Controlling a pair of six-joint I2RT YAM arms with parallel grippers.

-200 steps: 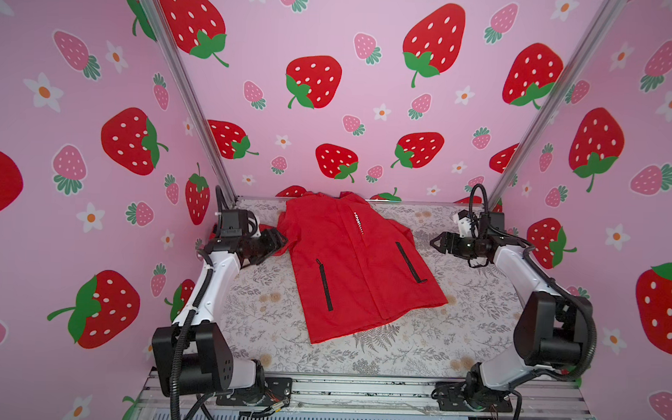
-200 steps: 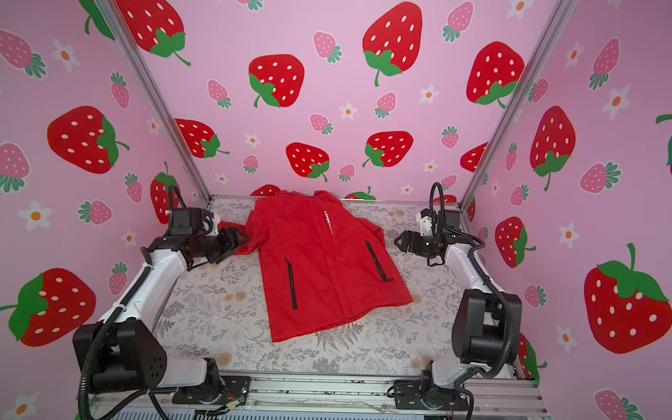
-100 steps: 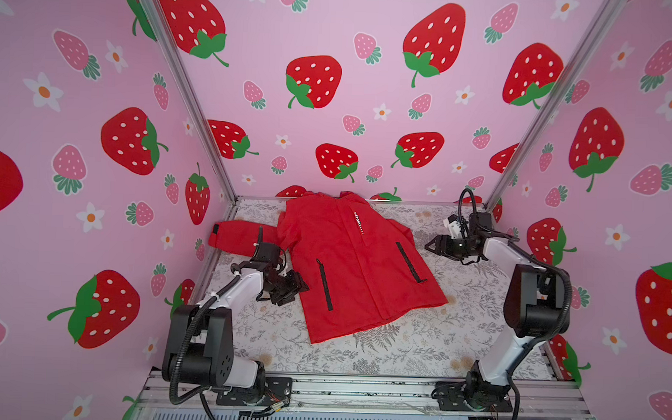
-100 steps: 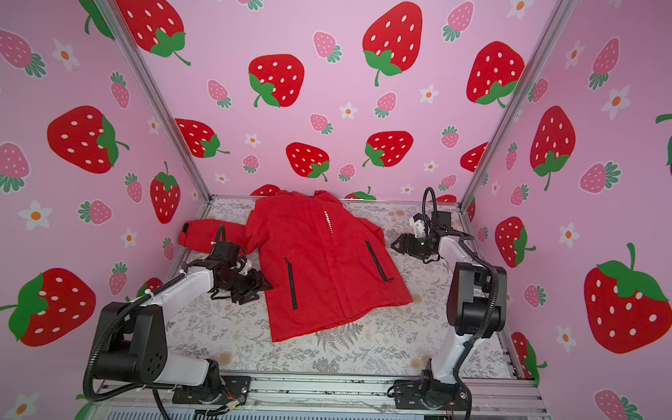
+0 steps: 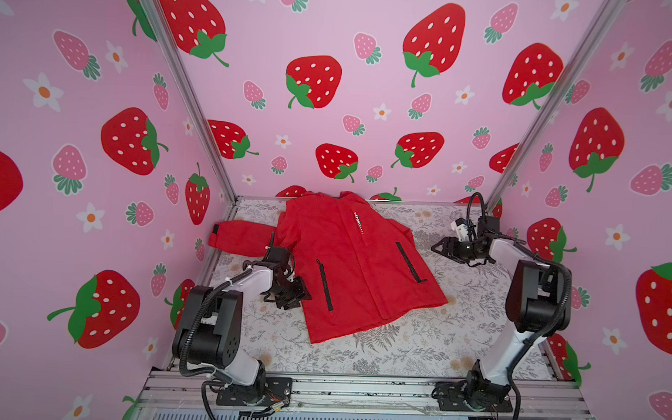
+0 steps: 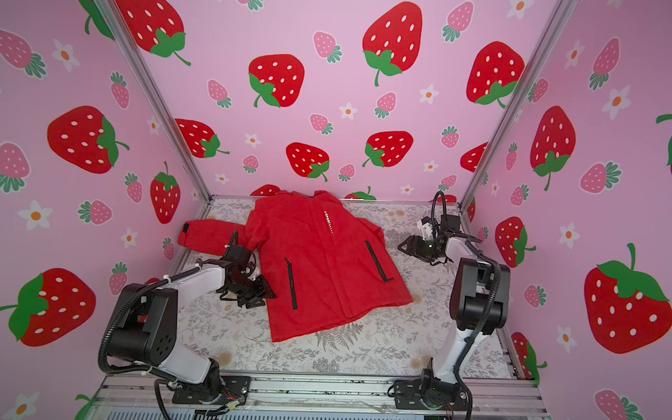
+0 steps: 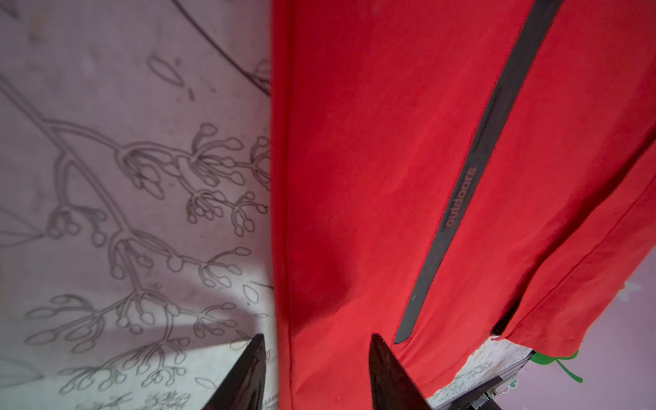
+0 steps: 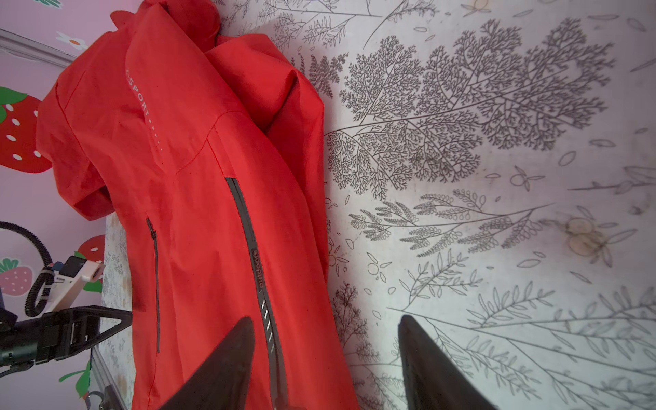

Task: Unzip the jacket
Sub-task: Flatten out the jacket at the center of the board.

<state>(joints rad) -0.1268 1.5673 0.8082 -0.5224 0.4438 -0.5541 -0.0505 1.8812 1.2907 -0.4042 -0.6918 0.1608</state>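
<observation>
The bench [image 5: 398, 351] is walled on three sides, and the jacket [image 5: 348, 265] lies flat across most of its depth. The collar is against the back wall and the hem points toward the open near strip. The body has not shifted in the last second, and the front closure looks shut along its whole length, so I judge the unzipping not yet begun.

The left arm [image 5: 247, 281] has swung away from the far-left corner and come in beside the jacket's side edge. The right arm [image 5: 531, 294] has folded its elbow up but stays by the far-right corner, apart from the cloth.

The sleeve [image 5: 241, 236] is now free and stretched out, its cuff at the bench's left rim, leaving little room there. Bare bench remains below the hem and between the jacket and the right arm.

In the wrist view the left jaws are moderately apart, with the jacket's side seam [image 7: 284, 213] running up between their tips. I cannot tell whether they touch it. The right jaws stand wide, holding nothing. The pocket zipper [image 5: 324, 283] lies just beyond the left jaws.
</observation>
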